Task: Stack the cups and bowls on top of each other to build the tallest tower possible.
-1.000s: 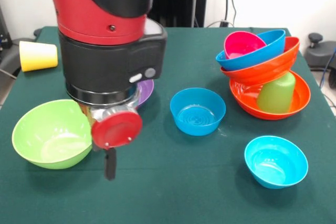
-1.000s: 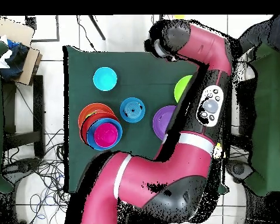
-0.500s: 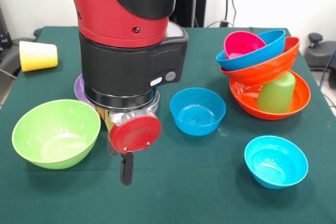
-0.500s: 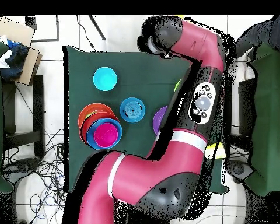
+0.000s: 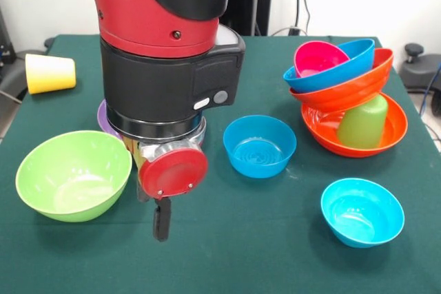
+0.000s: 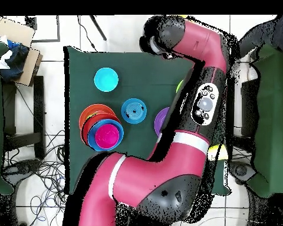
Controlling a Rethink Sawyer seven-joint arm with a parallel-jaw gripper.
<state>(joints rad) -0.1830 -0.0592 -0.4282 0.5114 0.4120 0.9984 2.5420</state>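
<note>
My gripper (image 5: pixel 162 219) hangs well above the green cloth, between the lime green bowl (image 5: pixel 74 174) and a blue bowl (image 5: pixel 259 145); nothing shows in it. A purple bowl (image 5: pixel 103 118) peeks out behind the wrist. The yellow cup (image 5: pixel 49 73) lies on its side at the far left. At the right stands the leaning tower (image 5: pixel 344 94): an orange bowl (image 5: pixel 355 139) holding an upturned green cup (image 5: pixel 363 122), then a tilted orange bowl, a blue bowl and a pink bowl (image 5: pixel 318 58). A small cyan bowl (image 5: pixel 362 211) sits in front of it. The overhead view shows the tower (image 6: pixel 102 130), with the gripper hidden under the arm.
In the overhead view the red arm (image 6: pixel 203 106) covers the table's right side, hiding most of the purple bowl (image 6: pixel 161 118) and the lime green one. Green-covered tables stand at both sides, with a cardboard box (image 6: pixel 17 44) and cables on the floor at the left.
In the front view the arm swung right, off the lime green bowl's rim, then eased slightly back left. The gripper sits at about the same height as a second ago. No bowl or cup moved.
</note>
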